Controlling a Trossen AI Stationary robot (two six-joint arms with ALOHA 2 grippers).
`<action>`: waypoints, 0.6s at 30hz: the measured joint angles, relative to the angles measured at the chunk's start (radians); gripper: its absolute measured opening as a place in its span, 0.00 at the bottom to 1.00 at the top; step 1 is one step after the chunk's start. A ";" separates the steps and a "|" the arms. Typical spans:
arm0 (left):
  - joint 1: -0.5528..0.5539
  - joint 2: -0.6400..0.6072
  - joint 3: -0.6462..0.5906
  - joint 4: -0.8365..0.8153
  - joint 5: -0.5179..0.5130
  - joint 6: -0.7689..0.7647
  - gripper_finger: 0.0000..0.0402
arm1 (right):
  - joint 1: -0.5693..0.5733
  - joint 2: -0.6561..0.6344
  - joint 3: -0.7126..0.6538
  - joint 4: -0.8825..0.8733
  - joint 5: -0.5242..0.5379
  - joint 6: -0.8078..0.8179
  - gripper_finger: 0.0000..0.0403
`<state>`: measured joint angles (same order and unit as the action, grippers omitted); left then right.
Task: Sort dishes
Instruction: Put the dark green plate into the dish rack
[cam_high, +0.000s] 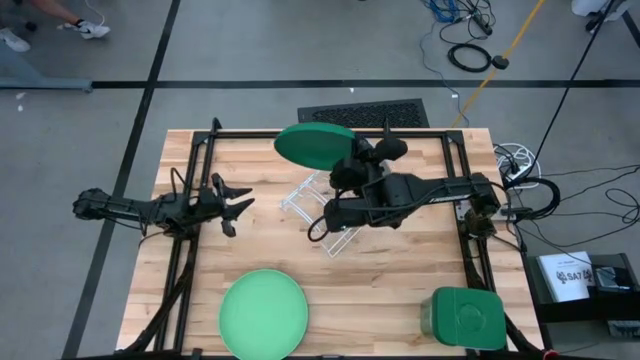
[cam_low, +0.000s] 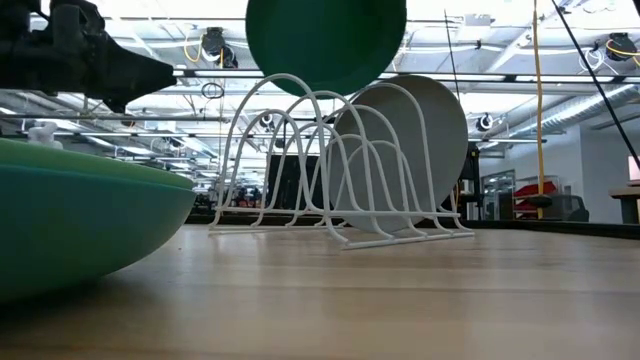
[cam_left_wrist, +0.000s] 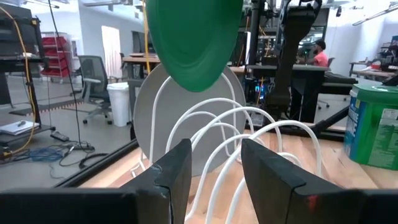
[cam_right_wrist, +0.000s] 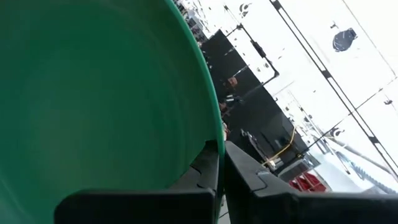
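My right gripper (cam_high: 345, 163) is shut on the dark green plate (cam_high: 315, 144), held high above the white wire rack (cam_high: 312, 203); the plate also shows in the low view (cam_low: 325, 40). The grey plate (cam_low: 415, 150) stands on edge in the rack's far slots. The light green plate (cam_high: 263, 312) lies flat near the table's front edge. My left gripper (cam_high: 236, 205) is open and empty, left of the rack, its fingers (cam_left_wrist: 180, 168) pointing at it. The teal plate is under the light green plate. My right gripper pinches the dark green plate's rim (cam_right_wrist: 210, 134) between its two fingers, one finger on each face. The plate is lifted clear above the rack, tilted, and reaches toward the table's far edge and left from the fingers.
A green square lidded container (cam_high: 468, 318) stands at the table's front right corner. Dark frame rails (cam_high: 195, 160) run along the table's left, far and right sides. Bare wood lies between the rack and the light green plate.
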<state>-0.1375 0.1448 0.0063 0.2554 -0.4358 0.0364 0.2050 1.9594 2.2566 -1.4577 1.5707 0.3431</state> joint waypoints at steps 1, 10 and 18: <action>0.000 0.000 0.000 0.000 0.000 0.000 0.35 | -0.002 0.000 0.000 -0.008 0.003 0.009 0.00; 0.000 0.000 0.000 -0.002 -0.036 0.004 0.35 | -0.004 0.005 0.000 -0.052 0.000 0.064 0.00; 0.000 0.005 0.000 -0.004 -0.032 0.022 0.35 | -0.001 0.007 -0.018 -0.058 -0.002 0.092 0.00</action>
<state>-0.1375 0.1493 0.0063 0.2516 -0.4679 0.0584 0.2036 1.9659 2.2390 -1.5154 1.5684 0.4347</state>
